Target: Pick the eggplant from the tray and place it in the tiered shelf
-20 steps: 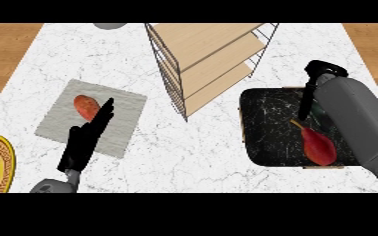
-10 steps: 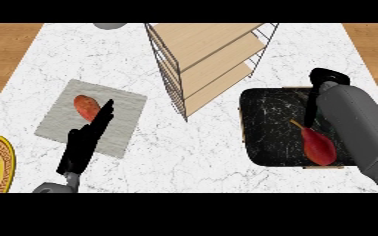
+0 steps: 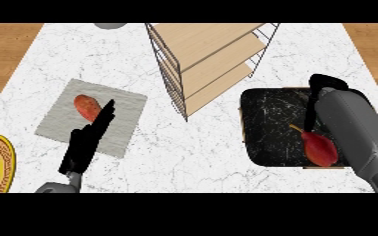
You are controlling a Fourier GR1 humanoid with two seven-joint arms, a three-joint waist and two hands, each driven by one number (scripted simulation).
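Head view of a white marbled counter [image 3: 184, 145]. A dark speckled tray [image 3: 269, 125] lies at the right; on its near right part rests the red eggplant [image 3: 320, 149], its thin stem pointing up and left, the fruit lying just beside the grey right forearm. The right hand [image 3: 325, 87] shows as a black shape above the tray's far right edge, apart from the eggplant; whether its fingers are straight or curled cannot be told, since the forearm hides most of it. The tiered shelf [image 3: 210, 60], wire-framed with pale wooden boards, stands at the centre back, left of the tray, with nothing visible on its boards. At the left a grey mat [image 3: 122, 125] carries a small orange-red vegetable [image 3: 87, 107]. The left hand [image 3: 88, 140] lies over the mat's near edge, fingers straight and released, fingertips just beside that vegetable, holding nothing. A yellow plate rim [image 3: 4, 162] shows at the left edge
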